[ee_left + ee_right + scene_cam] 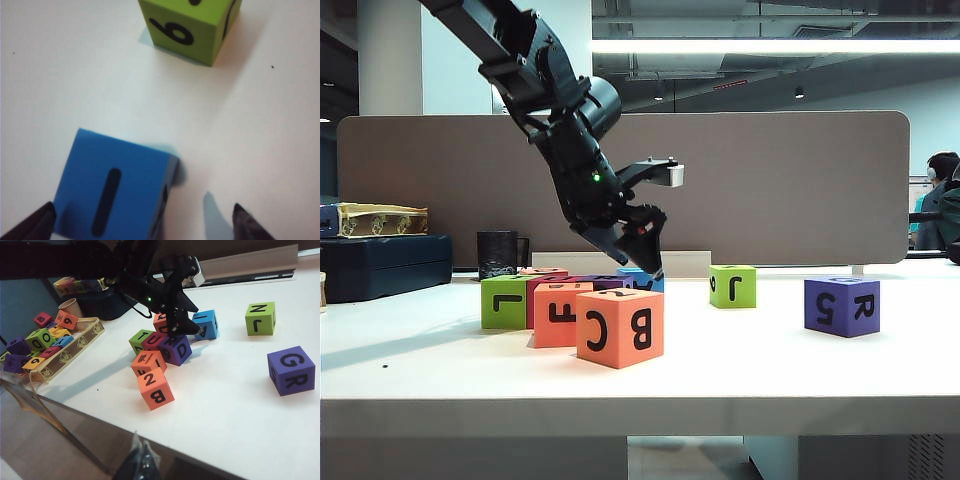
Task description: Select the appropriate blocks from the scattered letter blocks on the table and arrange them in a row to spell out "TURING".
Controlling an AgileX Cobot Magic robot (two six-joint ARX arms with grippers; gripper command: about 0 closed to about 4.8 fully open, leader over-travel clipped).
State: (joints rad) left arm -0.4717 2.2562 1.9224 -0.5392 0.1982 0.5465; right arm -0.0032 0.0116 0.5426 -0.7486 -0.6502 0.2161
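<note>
My left gripper (642, 262) hangs open over the blue block (642, 279) behind the cluster on the table (770, 360). In the left wrist view the blue block (115, 192), marked I, lies between the spread fingertips (35, 225), close to one and well clear of the other. Beside it, a lime green block (141, 340), a magenta block (155, 340) and a purple block (175, 349) stand in a row. A lime green J block (732, 286) and a purple R block (841, 305) stand apart to the right. My right gripper (142, 460) is shut, off the table's front edge.
Two orange cubes, F (560, 313) and C B (620, 326), stand in front of the row. A tray (70, 352) with several more blocks lies at the table's left. A black cup (498, 253) and a dark case (380, 262) stand at the back left.
</note>
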